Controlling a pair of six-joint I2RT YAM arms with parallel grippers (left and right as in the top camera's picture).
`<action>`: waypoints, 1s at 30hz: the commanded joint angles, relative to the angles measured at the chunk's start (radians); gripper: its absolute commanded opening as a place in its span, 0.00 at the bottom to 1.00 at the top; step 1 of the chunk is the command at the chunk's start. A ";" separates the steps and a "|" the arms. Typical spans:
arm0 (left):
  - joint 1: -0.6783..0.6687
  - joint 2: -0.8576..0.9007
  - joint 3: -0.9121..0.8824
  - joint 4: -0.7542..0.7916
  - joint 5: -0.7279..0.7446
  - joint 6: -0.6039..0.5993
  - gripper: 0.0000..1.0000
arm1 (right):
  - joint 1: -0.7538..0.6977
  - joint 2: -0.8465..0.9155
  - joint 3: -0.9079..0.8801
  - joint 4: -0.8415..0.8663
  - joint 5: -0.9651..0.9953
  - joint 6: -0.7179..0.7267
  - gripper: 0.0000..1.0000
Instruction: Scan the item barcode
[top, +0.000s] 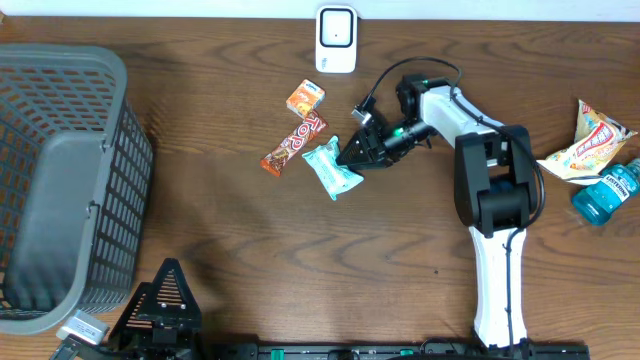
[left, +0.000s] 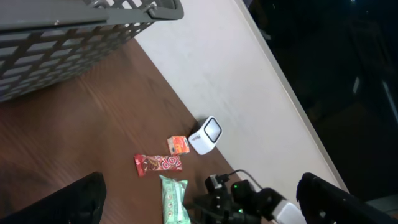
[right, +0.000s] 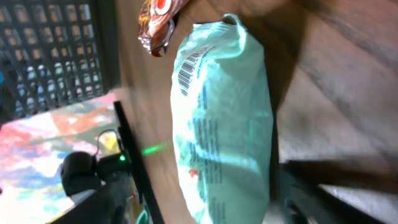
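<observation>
Overhead view: right gripper (top: 347, 154) sits spread apart at the mint packet (top: 332, 167), so grab clear of its barcode (right: 188, 70), then face that to the scanner (top: 336, 40) at 12 o'clock.

**Setting.** A dark brown, wood-grain table (top: 250, 230) is shown filling nearly the whole overhead view. Along its far edge a narrow pale strip (top: 150, 8) is seen; whether this is wall or floor cannot be told from above. In the left wrist view a pale matt surface (left: 236, 81) is bordered on one side by the table edge and on the other by a dark region (left: 354, 74), in which no detail can be resolved. Soft, diffuse lighting is indicated by a faint sheen on the wood and by blurred shadows.
</observation>
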 joint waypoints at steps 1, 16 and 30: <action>0.004 -0.005 0.023 -0.004 -0.033 -0.005 0.98 | 0.015 -0.134 0.002 -0.011 0.113 0.027 0.80; 0.004 -0.005 0.023 -0.004 -0.055 -0.005 0.98 | 0.280 -0.199 0.002 0.134 0.803 0.503 0.01; 0.004 -0.005 0.027 -0.003 -0.055 -0.006 0.98 | 0.407 -0.181 -0.118 0.273 1.295 0.697 0.01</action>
